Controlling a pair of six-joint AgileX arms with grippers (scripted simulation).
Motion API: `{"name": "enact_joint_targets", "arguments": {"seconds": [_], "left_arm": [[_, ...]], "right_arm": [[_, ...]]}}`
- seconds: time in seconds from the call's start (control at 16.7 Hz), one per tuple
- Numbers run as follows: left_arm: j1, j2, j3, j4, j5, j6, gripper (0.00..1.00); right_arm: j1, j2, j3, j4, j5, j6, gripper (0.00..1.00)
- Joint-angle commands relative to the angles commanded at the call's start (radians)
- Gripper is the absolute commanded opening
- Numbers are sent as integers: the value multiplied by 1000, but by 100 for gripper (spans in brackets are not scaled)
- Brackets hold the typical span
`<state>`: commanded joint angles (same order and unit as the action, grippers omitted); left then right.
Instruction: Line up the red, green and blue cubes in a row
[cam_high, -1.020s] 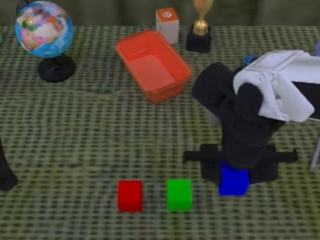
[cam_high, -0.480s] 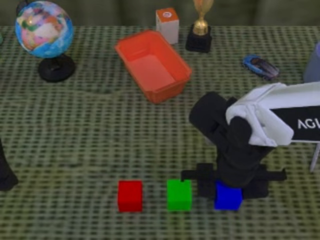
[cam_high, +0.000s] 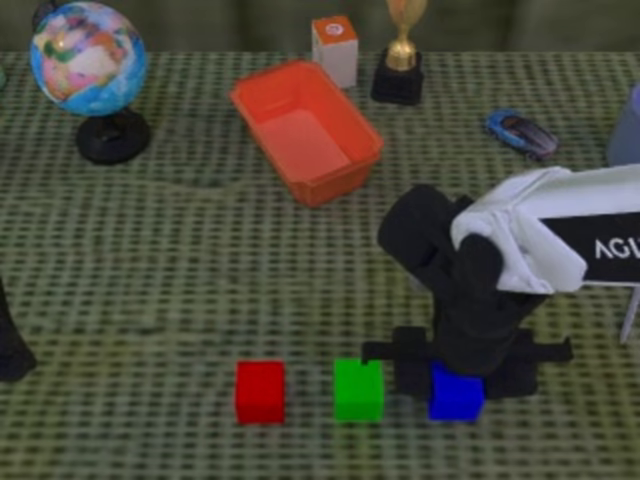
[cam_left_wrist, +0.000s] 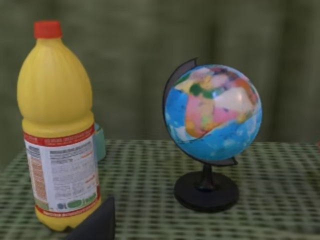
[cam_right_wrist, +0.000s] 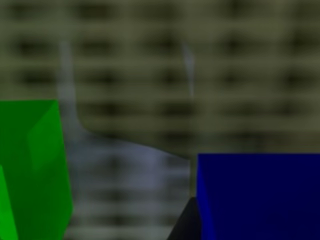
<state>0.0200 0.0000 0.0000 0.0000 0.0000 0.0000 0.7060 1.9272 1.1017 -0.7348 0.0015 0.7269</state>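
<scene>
Three cubes stand in a row near the table's front edge: the red cube at the left, the green cube in the middle, the blue cube at the right. My right gripper hangs straight over the blue cube and is shut on it. In the right wrist view a dark finger presses the blue cube, and the green cube sits a small gap away. My left arm stays parked at the table's left edge, its finger held wide.
An orange tray lies behind the row. A white box with an orange top, a trophy, a globe and a toy car stand along the back. A yellow bottle stands by the globe.
My right arm came forward and down with the blue cube, bringing it left to beside the green cube. Over the last half second nothing moved.
</scene>
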Motion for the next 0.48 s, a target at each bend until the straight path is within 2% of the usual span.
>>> {"name": "enact_joint_targets", "arguments": {"seconds": [0.42,0.48], "left_arm": [[0,0,0,0,0,0,100],[0,0,0,0,0,0,100]], "right_arm": [[0,0,0,0,0,0,98],[0,0,0,0,0,0,100]]}}
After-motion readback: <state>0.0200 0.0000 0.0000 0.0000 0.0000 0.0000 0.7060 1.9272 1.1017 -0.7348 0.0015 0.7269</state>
